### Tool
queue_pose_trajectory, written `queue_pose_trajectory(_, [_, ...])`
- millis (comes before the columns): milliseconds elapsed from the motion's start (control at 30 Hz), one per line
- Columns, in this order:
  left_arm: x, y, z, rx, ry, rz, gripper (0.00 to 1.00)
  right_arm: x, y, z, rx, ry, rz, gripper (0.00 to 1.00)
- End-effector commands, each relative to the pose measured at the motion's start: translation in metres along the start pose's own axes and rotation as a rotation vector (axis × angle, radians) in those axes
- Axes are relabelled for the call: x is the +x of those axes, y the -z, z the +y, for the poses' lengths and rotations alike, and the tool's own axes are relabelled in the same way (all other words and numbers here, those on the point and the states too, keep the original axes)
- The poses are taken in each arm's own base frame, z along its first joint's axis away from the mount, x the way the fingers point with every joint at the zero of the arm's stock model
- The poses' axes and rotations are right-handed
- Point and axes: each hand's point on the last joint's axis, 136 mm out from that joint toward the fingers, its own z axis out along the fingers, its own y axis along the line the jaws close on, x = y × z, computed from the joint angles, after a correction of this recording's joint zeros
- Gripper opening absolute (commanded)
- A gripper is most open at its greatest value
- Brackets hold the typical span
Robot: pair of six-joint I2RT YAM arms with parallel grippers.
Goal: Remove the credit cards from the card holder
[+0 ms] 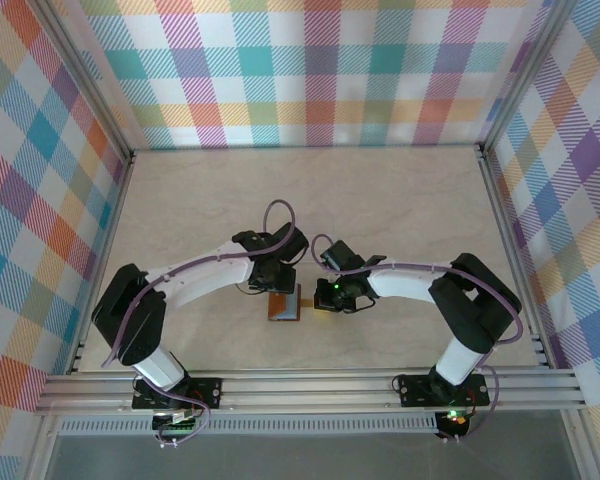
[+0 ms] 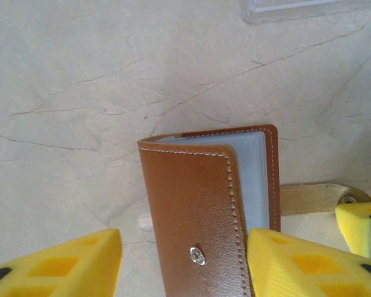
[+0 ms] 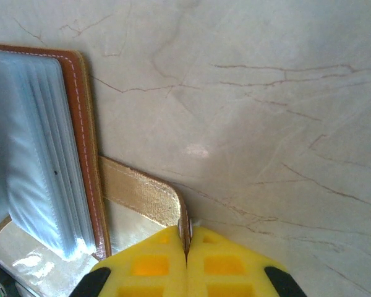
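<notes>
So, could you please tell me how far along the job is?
Done: snap tab unfastened, card holder ajar, sleeves showing. In hand: right hand pinches the tab while the open left hand straddles the holder. Left: pulling the cards; none is out yet.

I've bare table (image 1: 380,190) out to the far edge and both sides — only the card holder (image 1: 283,305) and clear tray (image 2: 297,9) obstruct

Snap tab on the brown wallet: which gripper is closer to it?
Right. The right gripper is pinched shut on the snap tab at its end; the left gripper straddles the card holder cover, open.
</notes>
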Motion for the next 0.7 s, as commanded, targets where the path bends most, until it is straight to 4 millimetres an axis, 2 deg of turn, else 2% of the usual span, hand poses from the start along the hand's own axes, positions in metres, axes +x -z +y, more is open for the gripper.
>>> queue_pose_trajectory(0, [0.014,0.004,0.022,-0.059,-0.014,0.020,0.50,0.000,0.009,-0.007,0.027,0.009,-0.013,0.06])
queue_pose_trajectory(200, [0.020,0.008,0.039,-0.003,0.054,0.018,0.36,-0.002,0.018,-0.005,0.032,0.020,-0.027,0.05])
queue_pose_trajectory(367, [0.024,0.004,0.042,0.101,0.113,0.042,0.28,-0.005,0.027,-0.003,0.037,0.037,-0.040,0.03])
queue_pose_trajectory(533, [0.027,-0.003,0.045,0.147,0.148,0.058,0.22,-0.008,0.043,0.009,0.020,0.064,-0.057,0.01])
queue_pose_trajectory(667, [0.030,-0.012,0.046,0.171,0.167,0.073,0.21,-0.011,0.058,0.024,-0.014,0.087,-0.072,0.00])
